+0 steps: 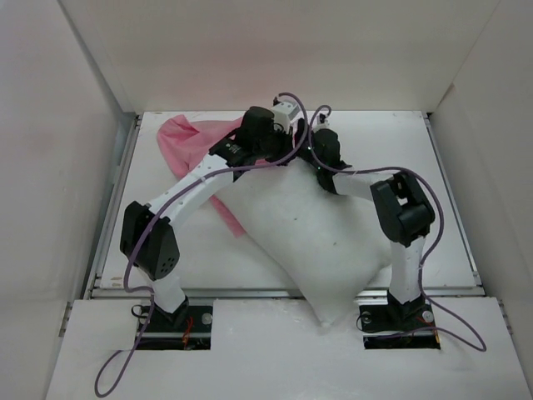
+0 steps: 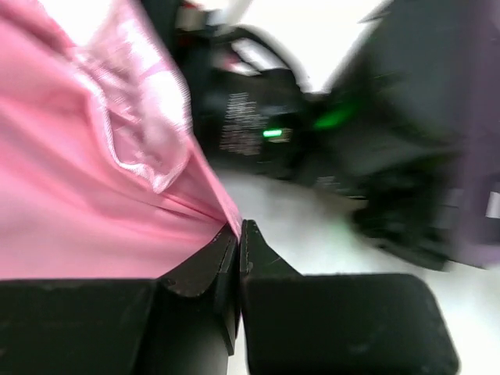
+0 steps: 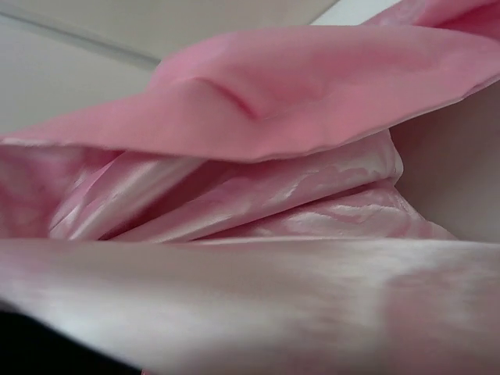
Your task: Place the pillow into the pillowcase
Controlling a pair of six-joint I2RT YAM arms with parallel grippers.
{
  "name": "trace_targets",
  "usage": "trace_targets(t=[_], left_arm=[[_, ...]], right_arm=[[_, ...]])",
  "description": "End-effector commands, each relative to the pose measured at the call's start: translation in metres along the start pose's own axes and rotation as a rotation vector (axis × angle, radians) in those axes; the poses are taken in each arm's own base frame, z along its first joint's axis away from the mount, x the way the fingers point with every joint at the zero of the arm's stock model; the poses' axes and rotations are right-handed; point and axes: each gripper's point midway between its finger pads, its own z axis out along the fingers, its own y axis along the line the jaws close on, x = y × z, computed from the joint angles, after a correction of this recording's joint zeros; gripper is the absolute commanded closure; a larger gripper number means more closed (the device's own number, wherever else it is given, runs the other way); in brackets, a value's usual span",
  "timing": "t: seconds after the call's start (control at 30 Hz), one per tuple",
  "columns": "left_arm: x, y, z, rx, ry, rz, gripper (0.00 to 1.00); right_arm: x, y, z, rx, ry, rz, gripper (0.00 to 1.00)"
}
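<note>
The white pillow (image 1: 312, 237) lies diagonally across the table, its near corner hanging over the front edge. The pink satin pillowcase (image 1: 190, 140) is bunched at the back left, with a strip running under the left arm. My left gripper (image 1: 285, 133) is at the pillow's far end. In the left wrist view its jaws (image 2: 239, 228) are shut on an edge of the pillowcase (image 2: 86, 195). My right gripper (image 1: 311, 140) is close beside it. The right wrist view shows only folds of the pillowcase (image 3: 258, 101) and a pale blurred band of fabric; its fingers are hidden.
White walls enclose the table on the left, back and right. The right arm's black wrist with a green light (image 2: 269, 133) is just ahead of the left gripper. Purple cables (image 1: 291, 100) loop above both wrists.
</note>
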Motion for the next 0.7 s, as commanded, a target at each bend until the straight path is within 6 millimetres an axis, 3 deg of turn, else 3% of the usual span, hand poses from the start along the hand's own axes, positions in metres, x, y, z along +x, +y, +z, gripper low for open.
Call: trace_targets(t=[0.0,0.03,0.1,0.13,0.17,0.27,0.4,0.47,0.5,0.57,0.6,0.67], left_arm=[[-0.019,0.004,-0.009,0.05,-0.031,-0.137,1.0],[-0.027,0.019,-0.005,0.041,-0.055,-0.148,1.0],[-0.033,0.027,-0.005,0.043,-0.064,-0.165,1.0],[-0.043,0.025,-0.007,0.047,-0.085,-0.149,1.0],[-0.043,0.033,-0.006,0.026,-0.083,-0.156,1.0],[-0.05,0.037,-0.008,0.022,-0.104,-0.145,1.0],[-0.057,0.036,-0.008,0.024,-0.117,-0.132,1.0],[-0.061,0.037,-0.009,0.016,-0.128,-0.12,1.0],[-0.063,0.043,-0.008,0.008,-0.131,-0.124,1.0],[-0.067,0.042,-0.01,0.01,-0.141,-0.121,1.0],[-0.068,0.042,-0.01,0.01,-0.141,-0.121,1.0],[-0.071,0.046,-0.011,0.004,-0.152,-0.122,1.0]], right_arm=[[0.001,0.009,-0.027,0.099,0.138,-0.153,0.2],[-0.002,0.018,-0.035,0.098,0.154,-0.213,0.19],[0.0,0.008,-0.051,0.17,0.206,-0.243,0.19],[-0.005,0.02,-0.058,0.164,0.208,-0.285,0.18],[0.001,0.008,-0.07,0.229,0.265,-0.33,0.18],[-0.005,0.021,-0.087,0.252,0.31,-0.433,0.15],[-0.007,0.016,-0.127,0.378,0.386,-0.507,0.15],[-0.019,0.015,-0.142,0.447,0.357,-0.542,0.15],[-0.026,0.03,-0.154,0.434,0.329,-0.562,0.15],[-0.026,0.037,-0.17,0.42,0.32,-0.576,0.15],[-0.033,0.059,-0.182,0.374,0.276,-0.591,0.15],[-0.036,0.069,-0.197,0.348,0.259,-0.628,0.14]])
